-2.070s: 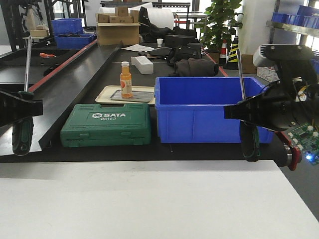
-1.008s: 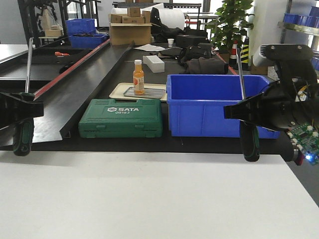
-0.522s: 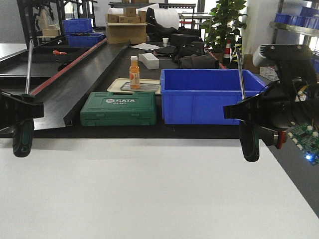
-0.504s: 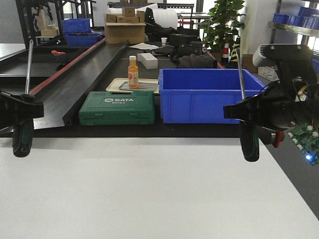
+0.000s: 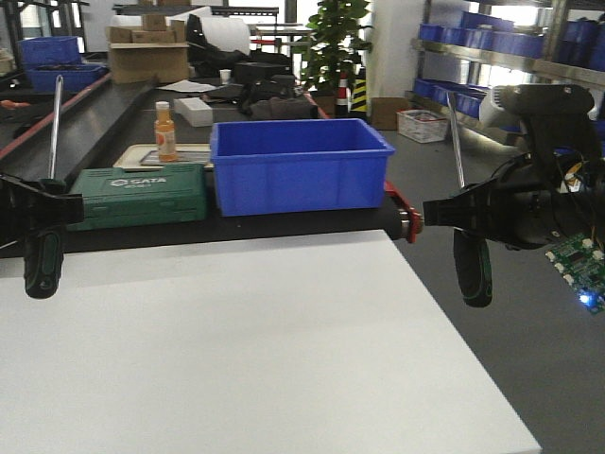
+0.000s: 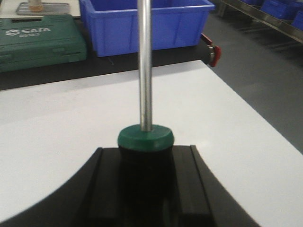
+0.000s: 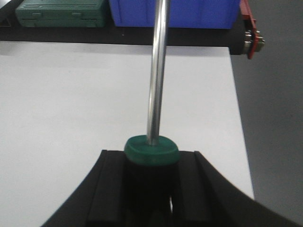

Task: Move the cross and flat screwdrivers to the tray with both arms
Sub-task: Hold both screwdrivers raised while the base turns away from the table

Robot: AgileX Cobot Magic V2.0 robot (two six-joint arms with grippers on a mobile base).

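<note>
Two screwdrivers hang upright, handles down and shafts up, over a white table (image 5: 236, 331). My left gripper (image 5: 38, 210) is shut on the black-and-green handle of the left screwdriver (image 5: 43, 267) at the left edge. My right gripper (image 5: 473, 214) is shut on the right screwdriver (image 5: 475, 272), just beyond the table's right edge. In the left wrist view the gripper (image 6: 146, 163) clamps the handle below its green collar (image 6: 146, 137). The right wrist view shows the same grip (image 7: 151, 177) under the collar (image 7: 151, 150). I cannot tell cross from flat. The tray is out of view.
Behind the white table runs a black bench with a deep blue bin (image 5: 298, 165), a green SATA case (image 5: 137, 194), and an orange bottle (image 5: 165, 130) on a beige tray (image 5: 142, 156). A red-capped roller end (image 5: 405, 216) sticks out beside the bin. Grey floor lies to the right.
The whole scene has shifted left in the front view: bin, case and bottle slid left, and more of the table's right edge and floor came into view. Both grippers hold their screwdrivers as before.
</note>
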